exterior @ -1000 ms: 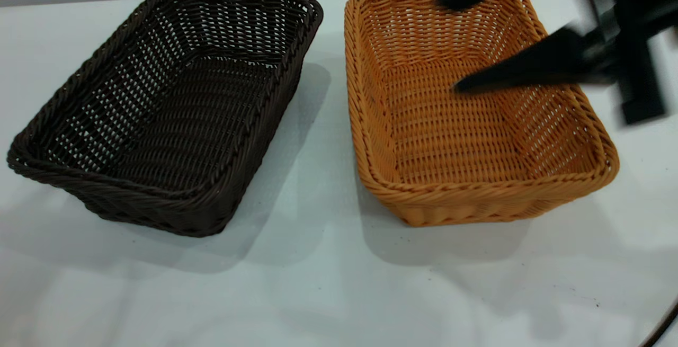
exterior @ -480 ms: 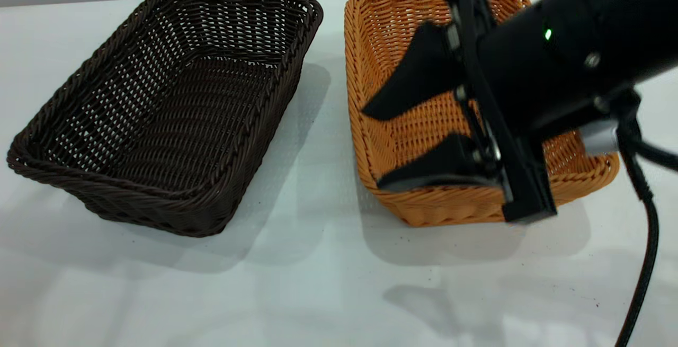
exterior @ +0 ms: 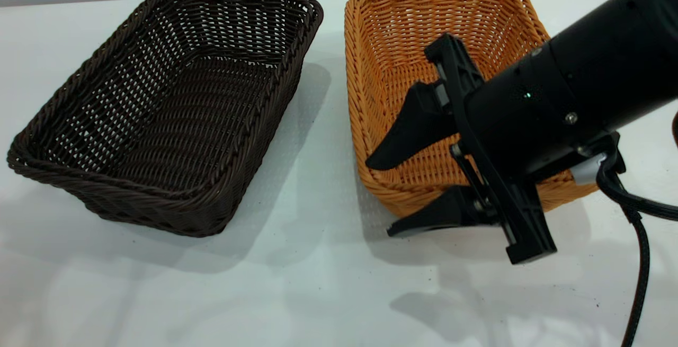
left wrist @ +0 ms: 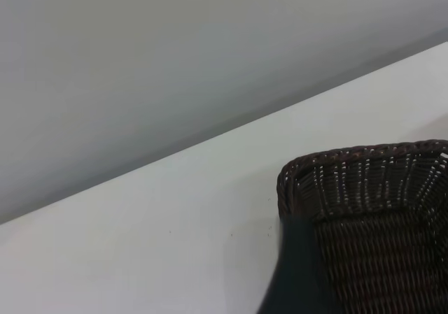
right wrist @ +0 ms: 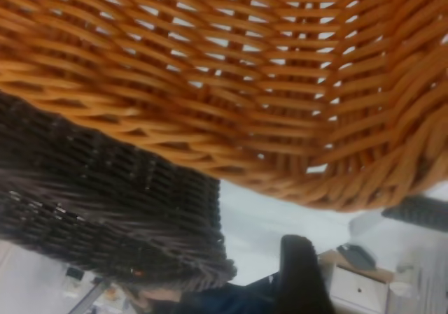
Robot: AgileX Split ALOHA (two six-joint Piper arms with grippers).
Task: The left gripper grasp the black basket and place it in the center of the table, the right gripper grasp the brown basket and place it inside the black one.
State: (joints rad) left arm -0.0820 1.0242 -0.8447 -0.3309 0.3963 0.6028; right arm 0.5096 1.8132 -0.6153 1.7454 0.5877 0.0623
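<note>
The right pincer (exterior: 377, 197) is gaping wide, gripping nothing, straddling the brown basket (exterior: 424, 34)'s near short rim.

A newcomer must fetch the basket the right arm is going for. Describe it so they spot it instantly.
On the white table stand two woven baskets side by side. Take the orange-tan basket, the one with the open right claw straddling its near rim. Its neighbour, the black basket, is almost black.
</note>
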